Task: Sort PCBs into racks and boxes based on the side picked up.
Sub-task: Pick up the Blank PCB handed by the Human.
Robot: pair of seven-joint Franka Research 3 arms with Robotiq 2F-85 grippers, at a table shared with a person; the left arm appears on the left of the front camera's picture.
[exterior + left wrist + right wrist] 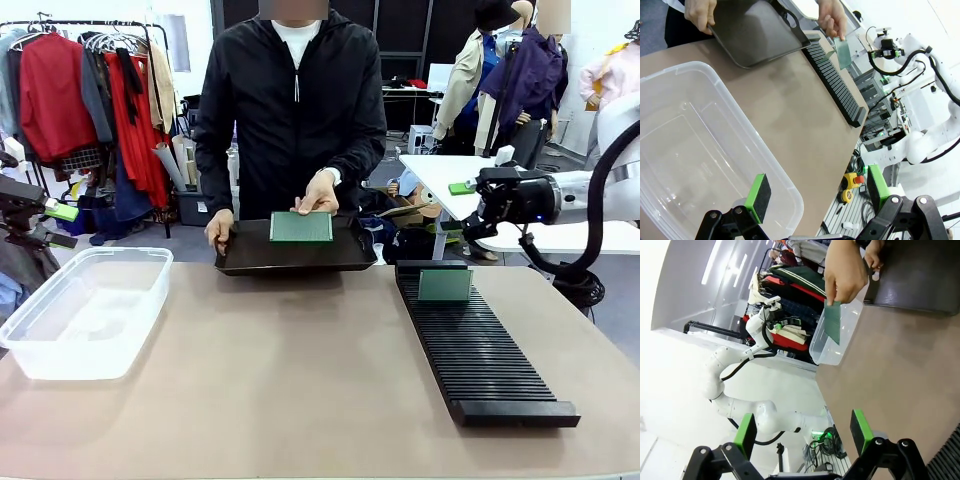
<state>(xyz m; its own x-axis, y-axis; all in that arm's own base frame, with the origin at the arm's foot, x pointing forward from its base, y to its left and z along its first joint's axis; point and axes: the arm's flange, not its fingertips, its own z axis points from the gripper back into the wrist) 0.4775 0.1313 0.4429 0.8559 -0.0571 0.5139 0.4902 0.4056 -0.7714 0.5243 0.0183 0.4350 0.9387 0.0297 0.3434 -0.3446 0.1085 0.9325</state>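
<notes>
One PCB (301, 227) is held up by the person's hand (318, 193) over the dark tray (250, 258), another PCB (445, 285) stands in the rack (480, 350), and the left hand (818, 192) and the right hand (803, 432) are both released, well apart from it, so I think the next move is to reach and grasp the offered board.

Two PCBs were counted: one PCB (301, 227) and a second PCB (445, 285). There was one rack (480, 350), one clear box (85, 310) and one dark tray (295, 258). Two grippers showed — the left gripper (818, 192) and the right gripper (803, 431). One person stood there.
</notes>
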